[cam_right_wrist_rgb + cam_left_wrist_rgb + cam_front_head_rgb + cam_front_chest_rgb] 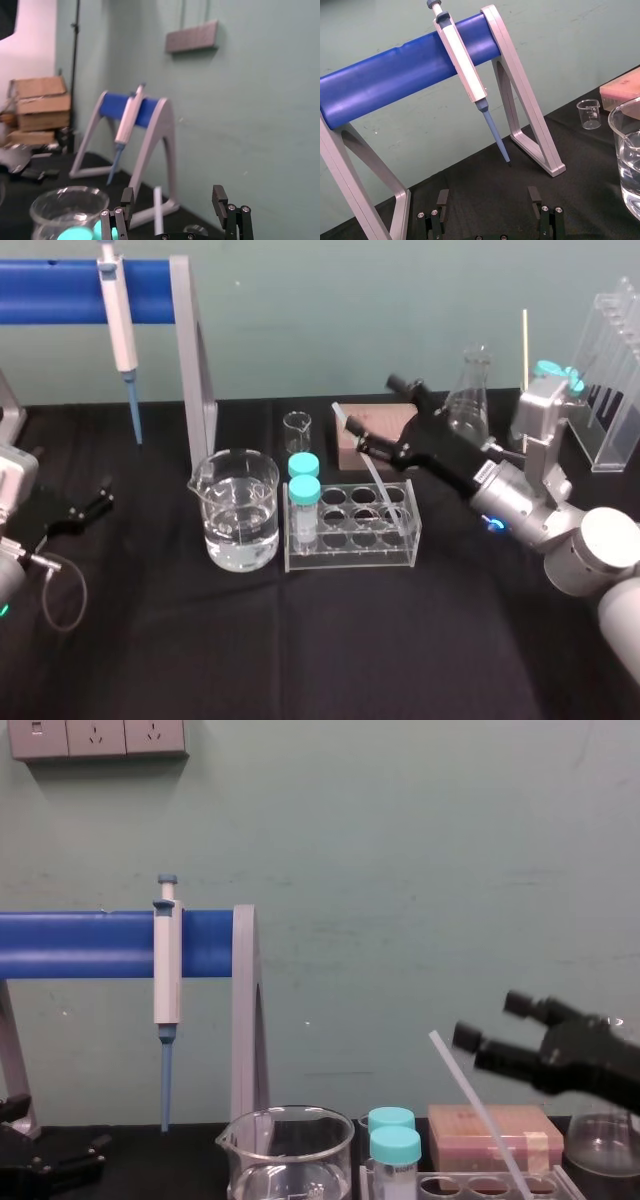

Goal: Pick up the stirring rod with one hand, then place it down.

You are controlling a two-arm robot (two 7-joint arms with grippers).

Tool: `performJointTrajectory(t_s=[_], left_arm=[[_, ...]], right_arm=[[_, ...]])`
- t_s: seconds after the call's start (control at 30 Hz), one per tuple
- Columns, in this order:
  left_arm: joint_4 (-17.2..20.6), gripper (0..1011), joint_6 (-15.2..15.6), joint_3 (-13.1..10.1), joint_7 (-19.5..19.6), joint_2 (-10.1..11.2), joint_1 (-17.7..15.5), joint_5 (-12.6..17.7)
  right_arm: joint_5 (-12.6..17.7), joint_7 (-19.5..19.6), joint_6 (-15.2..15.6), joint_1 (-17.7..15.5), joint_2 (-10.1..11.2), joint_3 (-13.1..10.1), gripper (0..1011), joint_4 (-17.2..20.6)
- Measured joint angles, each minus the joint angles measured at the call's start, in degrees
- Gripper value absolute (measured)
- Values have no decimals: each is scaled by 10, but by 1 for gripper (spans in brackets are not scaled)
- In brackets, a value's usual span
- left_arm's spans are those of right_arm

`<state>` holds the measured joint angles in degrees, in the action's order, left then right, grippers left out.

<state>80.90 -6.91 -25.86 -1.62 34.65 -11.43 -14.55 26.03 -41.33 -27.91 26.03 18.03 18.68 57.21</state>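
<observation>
Two end effectors are in sight, but only one is at work. The right end effector (370, 405) hangs right of centre in the head view, above the back of the clear tube rack (350, 548), with its fingers spread wide apart. The stirring rod (376, 484) stands propped at a slant in that rack, its lower end down in one of the wells and its upper end poking up and to the left, toward the fingers. In the right wrist view the rod's upper part sits between the two fingers, nearer one than the other, and I can't see either finger touching it. By my reckoning, then, nothing of the task is done: the rod is not yet gripped or lifted, and the setting-down comes after that. The approach looks about lined up, so closing on the rod would be the next thing. The left end effector (72, 512) rests parked low at the left edge over the black worktop (300, 650), its fingers also apart, well away from the rack and the water beaker (238, 510).
</observation>
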Motion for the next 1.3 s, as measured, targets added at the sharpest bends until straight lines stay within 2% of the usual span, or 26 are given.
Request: performJointTrajectory(t_s=[0.03,0.13,0.3,0.33,0.4,0.53,0.77,0.87,1.0,1.3], left_arm=[[0,1000,0,0,0,0,0,0],[0,1000,0,0,0,0,0,0],[0,1000,0,0,0,0,0,0],[0,1000,0,0,0,0,0,0],[0,1000,0,0,0,0,0,0],[0,1000,0,0,0,0,0,0],[0,1000,0,0,0,0,0,0],[0,1000,0,0,0,0,0,0],[0,1000,0,0,0,0,0,0],[0,1000,0,0,0,0,0,0]], right_arm=[[0,0,0,0,0,0,1003,0],[-10,55,4,-30,2,-21,1003,52],[-29,128,27,-64,0,-49,1003,103],[-36,153,39,-73,-2,-57,1003,116],[-40,171,52,-80,-4,-64,1003,124],[-47,219,105,-98,-10,-83,1003,147],[-64,252,182,-110,-12,-89,1003,160],[-72,260,202,-113,-12,-91,1003,162],[-82,264,218,-115,-13,-93,1003,163],[-91,260,221,-114,-15,-94,1003,160]])
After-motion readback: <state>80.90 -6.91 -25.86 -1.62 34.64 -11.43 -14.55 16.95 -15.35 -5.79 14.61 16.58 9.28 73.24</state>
